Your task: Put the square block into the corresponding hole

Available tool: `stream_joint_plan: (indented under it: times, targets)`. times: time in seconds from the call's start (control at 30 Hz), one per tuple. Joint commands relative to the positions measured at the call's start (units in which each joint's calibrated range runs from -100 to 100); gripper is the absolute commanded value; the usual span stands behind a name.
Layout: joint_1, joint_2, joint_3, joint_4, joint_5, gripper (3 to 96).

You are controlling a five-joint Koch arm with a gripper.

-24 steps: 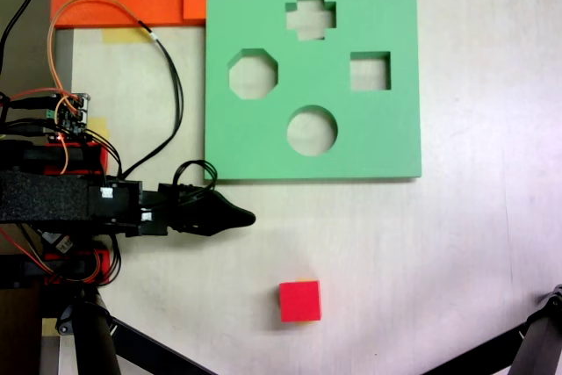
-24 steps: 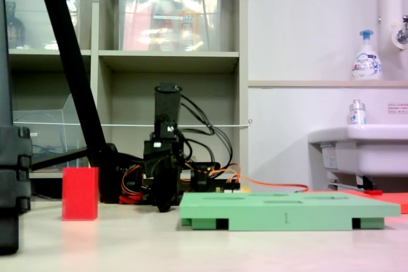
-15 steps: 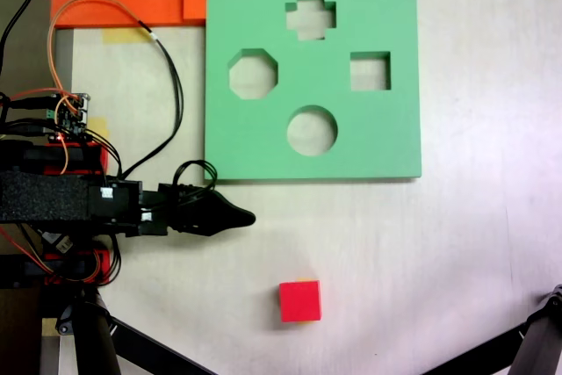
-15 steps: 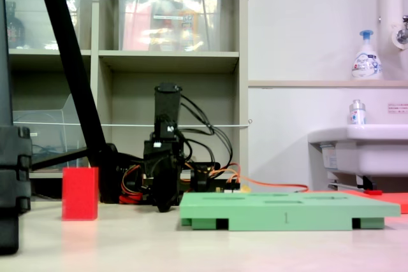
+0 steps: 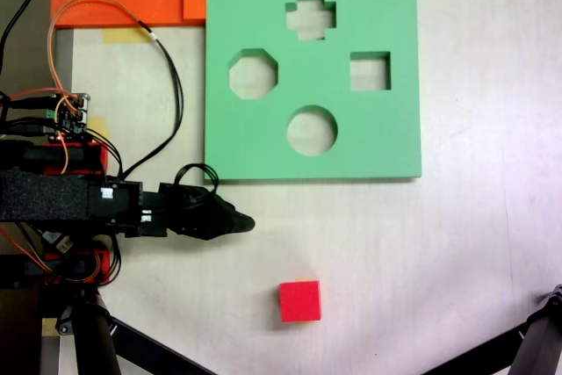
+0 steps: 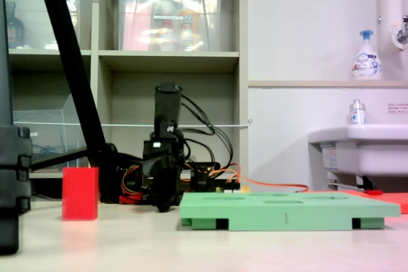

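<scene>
In the first exterior view the block (image 5: 300, 301) is seen standing on the counter (image 5: 474, 243), below and to the right of the pincer (image 5: 247, 222), well apart from it. The pincer is drawn to a closed point and nothing is held. The block is a square prism with its long axis upright; its edges are set roughly parallel to the board (image 5: 395, 142). All four cut-outs are empty, the square hole (image 5: 370, 71) among them. In the second exterior view the block (image 6: 80, 193) is seen standing upright, left of the board (image 6: 287, 211).
</scene>
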Motion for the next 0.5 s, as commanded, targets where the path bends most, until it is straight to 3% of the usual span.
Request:
stream_joint_plan:
  times: [0.03, 0.23, 0.5]
  targets:
    - [-1.37, -0.55, -1.37, -3.39, 9.87, 50.6]
    - [-3.17, -0.55, -0.87, -5.02, 22.03, 47.2]
    - [-3.42, -0.55, 38.71, -52.69, 29.99, 46.8]
